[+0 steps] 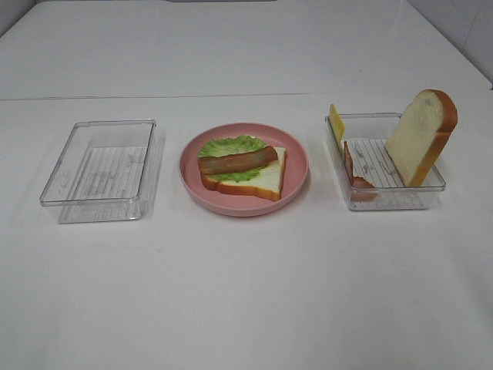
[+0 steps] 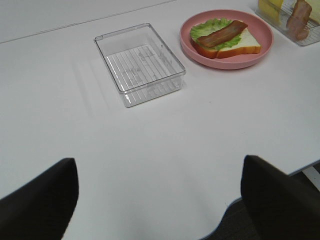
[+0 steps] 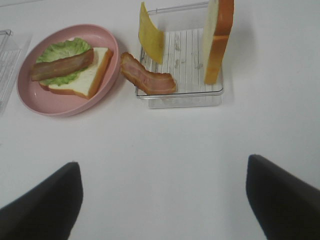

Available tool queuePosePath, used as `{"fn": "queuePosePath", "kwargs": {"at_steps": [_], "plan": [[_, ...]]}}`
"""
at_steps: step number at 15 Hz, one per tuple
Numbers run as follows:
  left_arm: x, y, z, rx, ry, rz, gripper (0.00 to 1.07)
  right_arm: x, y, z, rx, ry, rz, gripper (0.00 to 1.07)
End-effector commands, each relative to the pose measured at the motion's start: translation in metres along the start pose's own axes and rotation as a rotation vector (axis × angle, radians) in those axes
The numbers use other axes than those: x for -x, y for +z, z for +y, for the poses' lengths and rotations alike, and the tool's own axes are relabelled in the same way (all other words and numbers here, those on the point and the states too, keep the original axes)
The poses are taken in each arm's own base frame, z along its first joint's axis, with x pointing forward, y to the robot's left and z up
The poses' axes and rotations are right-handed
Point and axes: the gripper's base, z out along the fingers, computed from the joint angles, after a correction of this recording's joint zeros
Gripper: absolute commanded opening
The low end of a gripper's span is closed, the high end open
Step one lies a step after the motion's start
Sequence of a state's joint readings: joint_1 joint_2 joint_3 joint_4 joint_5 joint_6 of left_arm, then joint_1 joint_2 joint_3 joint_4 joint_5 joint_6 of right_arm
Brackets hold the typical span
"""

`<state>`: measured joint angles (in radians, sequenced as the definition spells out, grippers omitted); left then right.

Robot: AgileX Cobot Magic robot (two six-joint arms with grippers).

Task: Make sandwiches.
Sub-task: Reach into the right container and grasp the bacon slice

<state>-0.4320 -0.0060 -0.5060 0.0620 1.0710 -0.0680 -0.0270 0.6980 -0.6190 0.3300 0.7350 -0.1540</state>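
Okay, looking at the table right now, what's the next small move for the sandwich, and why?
Likely, send the right gripper to the loose bacon leaning on the right tray. The stack on the pink plate has only bread, lettuce and one bacon strip. The cheese and top slice wait in that tray, and the gripper is open and empty.
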Motion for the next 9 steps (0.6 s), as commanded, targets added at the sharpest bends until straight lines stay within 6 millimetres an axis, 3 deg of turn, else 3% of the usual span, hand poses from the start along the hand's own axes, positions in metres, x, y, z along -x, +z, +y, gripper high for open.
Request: {"fn": "queuePosePath", "kwargs": {"at_steps": [1,5,6,9], "plan": [[0.000,-0.002,-0.001,-0.009,-0.013,-0.039,0.84,0.030,0.017,-0.001,0.013,-0.013,0.088,0.83],[0.000,-0.002,-0.001,-0.009,-0.013,-0.039,0.84,0.068,0.054,-0.005,0.046,-0.051,0.305,0.83],[0.000,-0.002,-0.001,-0.009,-0.013,-0.039,0.84,0.082,0.077,-0.007,0.090,-0.064,0.444,0.83],[0.000,-0.002,-0.001,-0.009,-0.013,-0.039,0.84,0.101,0.102,-0.009,0.124,-0.027,0.506,0.82]]}}
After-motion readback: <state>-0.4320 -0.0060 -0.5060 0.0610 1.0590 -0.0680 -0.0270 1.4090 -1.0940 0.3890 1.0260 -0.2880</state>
